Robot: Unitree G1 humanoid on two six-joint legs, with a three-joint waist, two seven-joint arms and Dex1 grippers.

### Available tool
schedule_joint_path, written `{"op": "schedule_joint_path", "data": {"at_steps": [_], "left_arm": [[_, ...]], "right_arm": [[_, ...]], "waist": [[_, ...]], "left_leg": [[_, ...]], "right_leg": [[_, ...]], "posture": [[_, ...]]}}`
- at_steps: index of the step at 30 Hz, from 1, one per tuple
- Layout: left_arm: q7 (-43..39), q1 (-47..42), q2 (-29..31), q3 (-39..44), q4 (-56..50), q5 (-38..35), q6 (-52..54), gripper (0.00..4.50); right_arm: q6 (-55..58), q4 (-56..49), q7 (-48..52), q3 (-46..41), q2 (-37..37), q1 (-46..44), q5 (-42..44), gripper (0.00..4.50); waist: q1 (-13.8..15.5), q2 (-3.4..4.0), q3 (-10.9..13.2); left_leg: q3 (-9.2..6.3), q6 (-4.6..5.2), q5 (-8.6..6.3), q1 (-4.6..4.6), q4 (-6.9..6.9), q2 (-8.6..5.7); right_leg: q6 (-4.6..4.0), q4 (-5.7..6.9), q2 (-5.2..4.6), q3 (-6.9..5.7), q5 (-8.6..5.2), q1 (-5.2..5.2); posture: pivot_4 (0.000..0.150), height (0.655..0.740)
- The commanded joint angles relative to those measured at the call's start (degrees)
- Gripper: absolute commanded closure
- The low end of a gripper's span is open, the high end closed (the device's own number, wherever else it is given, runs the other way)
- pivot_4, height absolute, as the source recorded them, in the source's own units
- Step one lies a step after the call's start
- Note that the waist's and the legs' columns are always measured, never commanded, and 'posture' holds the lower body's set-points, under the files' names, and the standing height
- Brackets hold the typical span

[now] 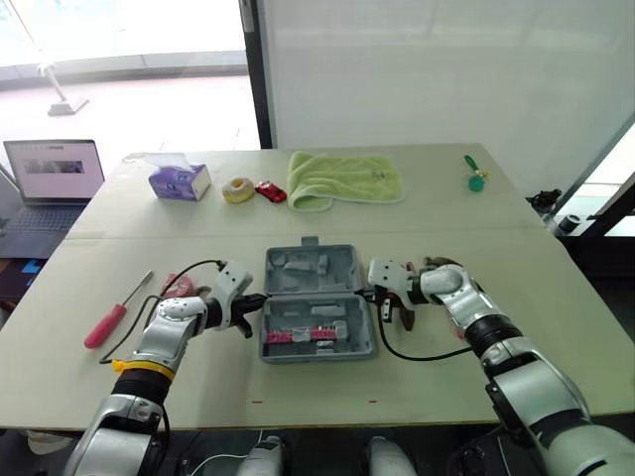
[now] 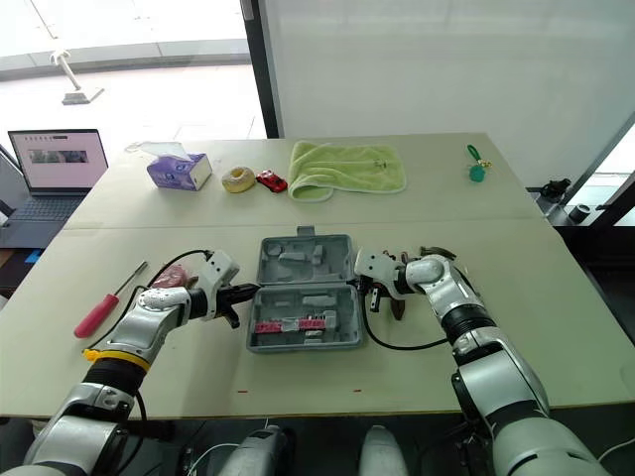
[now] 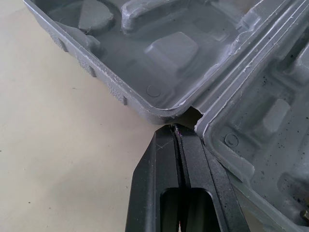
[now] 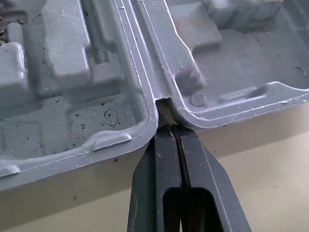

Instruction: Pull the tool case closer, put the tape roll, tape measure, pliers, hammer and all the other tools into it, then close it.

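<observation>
At the far left of the desk (image 1: 446, 377) a red-handled screwdriver (image 1: 117, 315) is seen lying loose, well apart from the case (image 1: 342, 260). Next come the left fingers (image 3: 170, 140), which are pressed flat together with nothing held between them; their tips are set into the notch at the left end of the hinge. The case lies open and flat in the middle of the desk. Its lid half is turned away from the robot and its tray half is nearer, so the hinge, the long axis, runs from left to right between the two arms. At the right end of the hinge the right fingers (image 4: 165, 137) are likewise shut on nothing, and their tips meet the matching notch there. The case is thus flanked evenly, with neither arm nearer than the other. The pull is judged to run toward the robot, square to the hinge line, so equal draw from both ends would be needed if the case is not to swing. The tape roll (image 1: 238, 189) is left at the far edge of the desk, beyond the lid.
</observation>
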Motion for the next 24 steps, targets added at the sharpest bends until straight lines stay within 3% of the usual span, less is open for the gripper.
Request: {"op": "schedule_joint_path", "data": {"at_steps": [1,13,20,24], "left_arm": [[-4.68,3.46,0.02,-2.88,-4.25,-0.51,-0.44,4.50],[-12.12,12.33,5.54,-1.66,-19.07,-4.19,3.12,4.50],[-11.46,17.85,7.11,-0.40,-20.97,-3.86,2.28,4.50],[-10.77,18.43,6.68,-0.80,-21.10,-3.70,2.28,4.50]], "right_arm": [[-0.36,-6.04,2.33,0.78,0.76,1.82,0.39,4.45],[10.59,-27.14,6.59,1.38,-1.55,12.80,2.35,4.45],[22.48,-43.75,6.77,1.69,-3.25,22.38,3.53,4.45],[26.27,-47.96,6.49,1.60,-4.48,25.36,3.44,4.45]], "waist": [[-0.31,0.01,0.00],[-1.03,0.02,-0.01],[-1.04,0.02,-0.02],[-0.89,0.03,-0.03]], "left_leg": [[0.00,0.00,0.00,0.01,-0.01,0.00],[-0.01,0.02,-0.01,0.03,-0.06,0.02],[-0.02,0.05,-0.03,0.04,-0.08,0.03],[-0.01,0.05,-0.04,0.06,-0.07,0.05]], "right_leg": [[0.00,0.00,0.00,0.00,0.00,0.00],[-0.01,0.04,0.00,0.02,-0.01,-0.02],[-0.02,0.03,0.00,0.03,-0.02,-0.03],[-0.02,0.03,0.00,0.03,-0.02,-0.01]], "posture": [[0.150,0.7367],[0.150,0.7367],[0.150,0.7367],[0.150,0.7367]]}}
